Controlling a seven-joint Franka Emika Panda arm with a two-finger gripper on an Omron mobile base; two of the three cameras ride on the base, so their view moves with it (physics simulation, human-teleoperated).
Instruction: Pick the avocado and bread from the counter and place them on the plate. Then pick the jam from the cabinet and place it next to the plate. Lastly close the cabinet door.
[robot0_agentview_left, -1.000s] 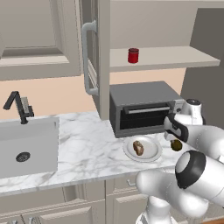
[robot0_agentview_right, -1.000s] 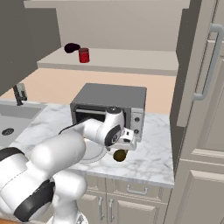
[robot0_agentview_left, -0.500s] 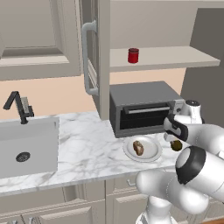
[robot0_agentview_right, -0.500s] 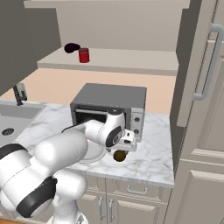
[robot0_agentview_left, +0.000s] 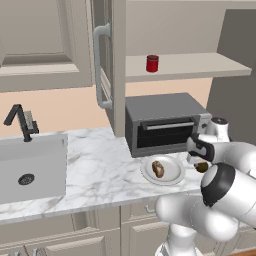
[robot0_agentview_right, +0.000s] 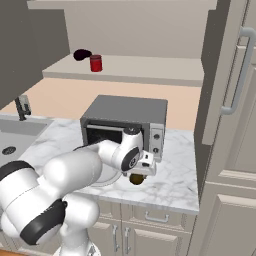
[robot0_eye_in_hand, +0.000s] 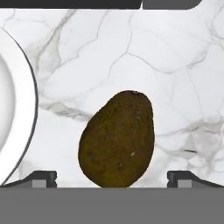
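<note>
hand (robot0_eye_in_hand: 112, 178) wide over the avocado (robot0_eye_in_hand: 117, 139) on the counter (robot0_eye_in_hand: 131, 52); risk: rounded fruit rolls from closing fingers toward the plate (robot0_eye_in_hand: 19, 109) rim.

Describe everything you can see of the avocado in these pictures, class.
The avocado is a dark olive-brown, egg-shaped fruit with a dull, finely speckled skin. It lies on the white marble counter, just beside the plate but not on it. The open end effector hovers over it, a fingertip at either side, without gripping it.
</note>
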